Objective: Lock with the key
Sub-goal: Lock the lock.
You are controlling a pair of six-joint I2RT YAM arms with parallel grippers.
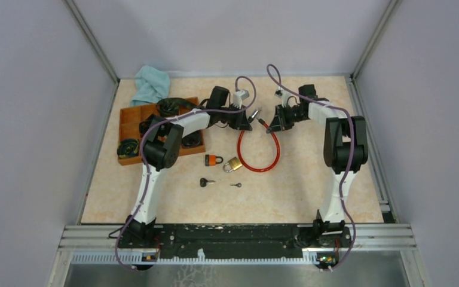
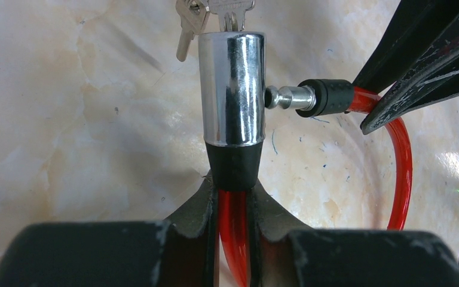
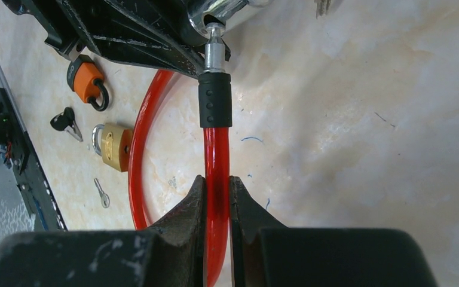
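A red cable lock (image 1: 257, 156) loops on the table. My left gripper (image 2: 234, 197) is shut on the cable just below the chrome lock barrel (image 2: 232, 88), which has keys (image 2: 215, 12) in its far end. My right gripper (image 3: 217, 197) is shut on the cable's other end, below its black collar (image 3: 215, 100). The metal pin (image 2: 287, 97) of that end touches the side hole of the barrel. In the top view the grippers (image 1: 246, 121) (image 1: 273, 122) meet at the table's far middle.
An orange padlock (image 1: 214, 159), a brass padlock (image 1: 233, 164), a black-headed key (image 1: 207, 182) and a small silver key (image 1: 236, 185) lie to the left and front-left of the cable loop. A wooden tray (image 1: 130, 122) with round parts stands at left, a teal cloth (image 1: 150, 84) behind it.
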